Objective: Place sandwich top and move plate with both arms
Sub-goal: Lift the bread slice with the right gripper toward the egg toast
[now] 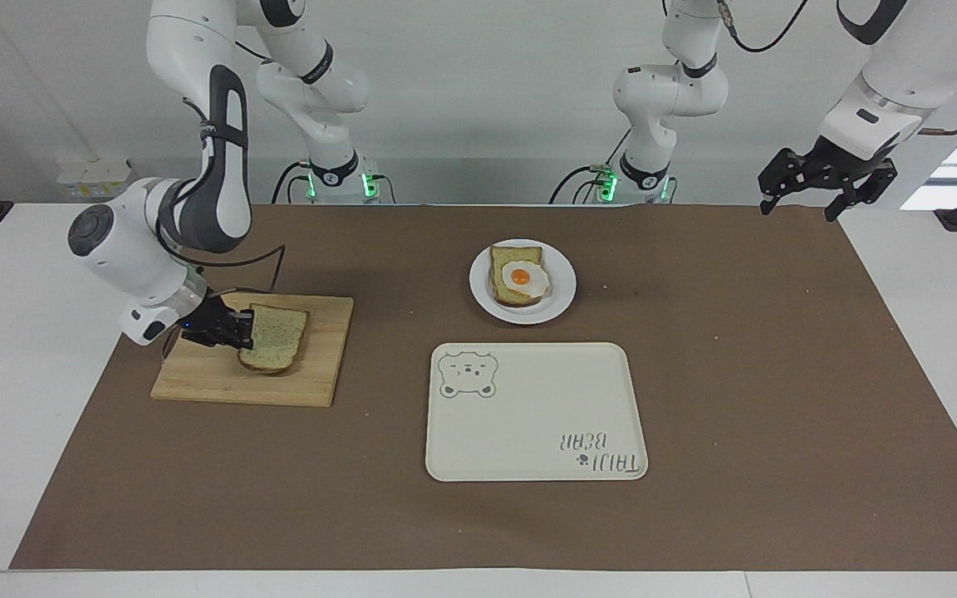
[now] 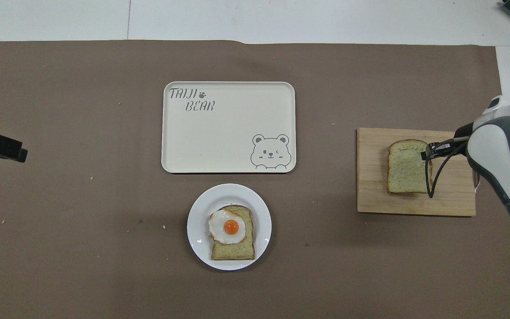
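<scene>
Lettering "TAIJI BEAR" marks the cream rectangular tray (image 1: 536, 412) beside the small white round plate (image 1: 561, 301), while the right gripper (image 1: 239, 330) pinches the plain brown-crusted bread slice (image 1: 277, 347) above the wooden cutting board (image 1: 321, 365); the left gripper (image 1: 802, 187) hangs open.

Pale speckled sandwich top (image 1: 277, 336), brown-crusted; white plate (image 1: 561, 301); cream tray (image 1: 528, 432), grey bear drawing.

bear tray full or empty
Empty: the bear tray shows only its printed drawing and lettering; nothing lies on it.

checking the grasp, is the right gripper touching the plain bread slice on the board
Touching. In the facing view the right gripper is shut on the sandwich top's edge, over the cutting board.
</scene>
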`<control>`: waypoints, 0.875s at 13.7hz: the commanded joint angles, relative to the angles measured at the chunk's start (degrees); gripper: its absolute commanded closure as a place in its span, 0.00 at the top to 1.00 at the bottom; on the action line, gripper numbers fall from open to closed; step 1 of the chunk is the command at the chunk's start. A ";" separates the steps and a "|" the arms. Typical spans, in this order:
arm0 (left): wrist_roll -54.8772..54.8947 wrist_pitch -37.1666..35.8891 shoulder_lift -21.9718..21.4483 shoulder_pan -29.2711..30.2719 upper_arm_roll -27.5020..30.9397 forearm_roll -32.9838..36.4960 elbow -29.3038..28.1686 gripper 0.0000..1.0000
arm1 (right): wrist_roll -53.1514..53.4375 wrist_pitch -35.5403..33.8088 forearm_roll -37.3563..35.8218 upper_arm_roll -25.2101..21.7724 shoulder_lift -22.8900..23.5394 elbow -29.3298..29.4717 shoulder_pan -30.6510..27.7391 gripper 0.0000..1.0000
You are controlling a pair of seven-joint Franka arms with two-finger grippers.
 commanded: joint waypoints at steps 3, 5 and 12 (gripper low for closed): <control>-0.18 -0.15 -0.16 -0.10 0.34 -0.29 0.61 1.00 | 4.21 -7.83 6.05 0.96 -1.42 3.92 0.29 0.00; -0.36 -0.50 -0.33 -0.10 0.42 -0.29 0.52 1.00 | 5.35 -9.76 8.59 2.27 -1.60 3.92 0.99 0.00; -0.62 -0.24 -0.51 -0.10 0.42 -0.29 0.17 1.00 | 19.03 -8.72 12.47 13.34 -1.86 3.22 3.35 0.00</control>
